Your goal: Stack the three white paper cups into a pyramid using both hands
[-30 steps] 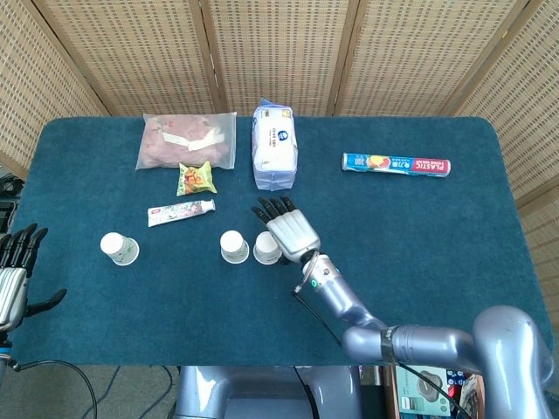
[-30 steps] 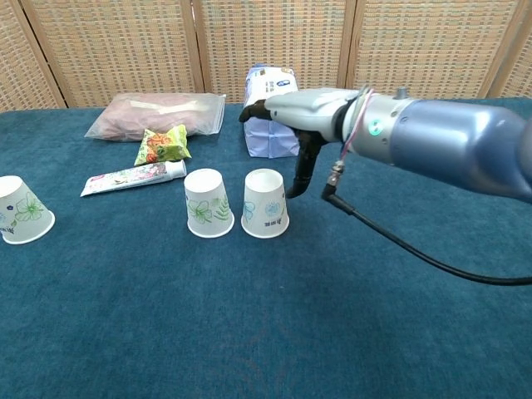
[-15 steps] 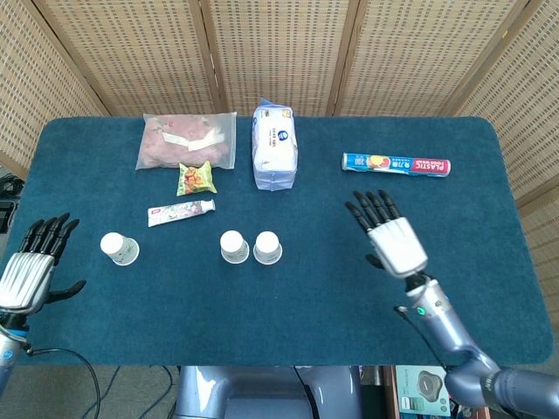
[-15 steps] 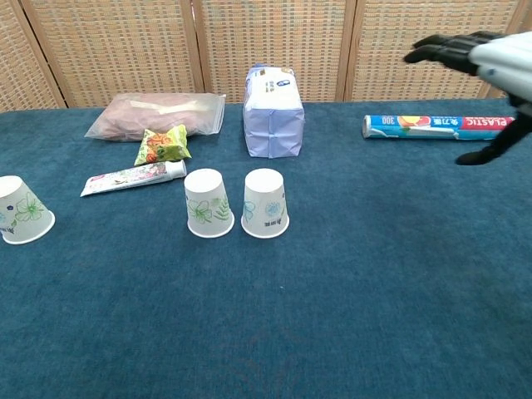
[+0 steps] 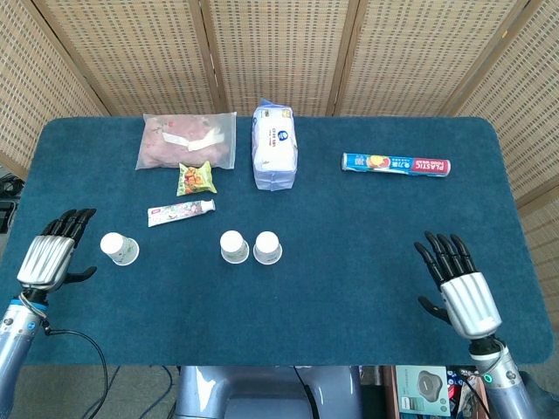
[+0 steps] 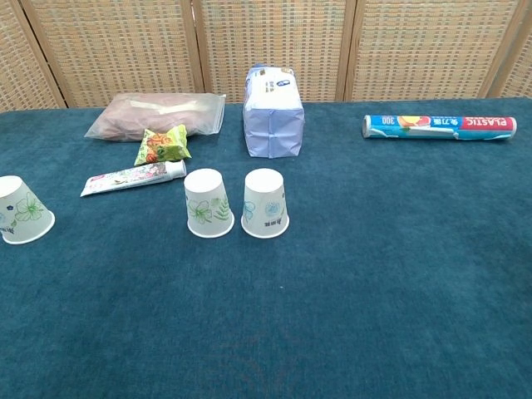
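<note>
Two white paper cups stand upside down side by side mid-table: one (image 5: 233,246) (image 6: 208,203) on the left, one (image 5: 267,247) (image 6: 265,203) on the right, nearly touching. The third cup (image 5: 119,248) (image 6: 23,210) stands upside down alone far to the left. My left hand (image 5: 52,257) hovers just left of that lone cup, fingers spread, holding nothing. My right hand (image 5: 458,289) is at the table's front right corner, fingers spread and empty, far from the cups. Neither hand shows in the chest view.
Behind the cups lie a toothpaste tube (image 5: 181,211), a green snack packet (image 5: 196,178), a clear bag of pink stuff (image 5: 187,140), a tissue pack (image 5: 274,146) and a plastic wrap box (image 5: 396,163). Wicker screens stand behind the blue table (image 5: 367,236).
My right hand left the right cup of the pair and pulled back to the front right corner. My left hand moved in toward the lone cup. The cups stayed put.
</note>
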Tool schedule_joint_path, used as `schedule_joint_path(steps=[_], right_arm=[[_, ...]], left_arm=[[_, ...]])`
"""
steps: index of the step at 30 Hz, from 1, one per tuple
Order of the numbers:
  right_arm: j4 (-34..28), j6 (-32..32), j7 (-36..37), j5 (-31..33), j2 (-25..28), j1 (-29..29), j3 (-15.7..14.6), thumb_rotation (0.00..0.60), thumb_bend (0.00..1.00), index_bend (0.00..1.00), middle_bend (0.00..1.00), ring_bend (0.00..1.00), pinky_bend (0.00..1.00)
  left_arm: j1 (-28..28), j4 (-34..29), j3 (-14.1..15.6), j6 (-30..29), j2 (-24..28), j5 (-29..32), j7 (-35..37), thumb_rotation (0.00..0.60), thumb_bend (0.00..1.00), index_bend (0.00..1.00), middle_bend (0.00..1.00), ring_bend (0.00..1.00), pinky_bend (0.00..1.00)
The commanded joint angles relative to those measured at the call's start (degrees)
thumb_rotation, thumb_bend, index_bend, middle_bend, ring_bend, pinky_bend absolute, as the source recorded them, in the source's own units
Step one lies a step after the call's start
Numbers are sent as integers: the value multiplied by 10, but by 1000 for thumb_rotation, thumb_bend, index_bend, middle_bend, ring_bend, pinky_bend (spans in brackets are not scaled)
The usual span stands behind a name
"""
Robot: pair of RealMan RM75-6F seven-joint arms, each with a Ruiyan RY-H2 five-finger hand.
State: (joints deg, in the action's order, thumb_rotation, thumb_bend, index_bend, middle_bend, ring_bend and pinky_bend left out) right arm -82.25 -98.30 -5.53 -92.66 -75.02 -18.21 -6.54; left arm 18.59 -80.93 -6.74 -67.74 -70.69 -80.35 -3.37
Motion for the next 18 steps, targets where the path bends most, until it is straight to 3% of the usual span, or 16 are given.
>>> schedule_joint_path(steps=[1,8,18], right_arm=[[10,7,10,0,2,5,10,600,0,29,43,0,0],[8,21,28,1,12,14,27,600,0,33,44,0,0],[5,36,29,-5,15,20,40,600,0,45,48,0,0]], left_arm=[[10,31,-3,23,-24,25,13,600,205,141,185,136,214],[29,102,-7,59,-73,50,36,600,205,228,235,177,271],[47,172,-12,59,-129,45,62,600,204,385,361,272,360]])
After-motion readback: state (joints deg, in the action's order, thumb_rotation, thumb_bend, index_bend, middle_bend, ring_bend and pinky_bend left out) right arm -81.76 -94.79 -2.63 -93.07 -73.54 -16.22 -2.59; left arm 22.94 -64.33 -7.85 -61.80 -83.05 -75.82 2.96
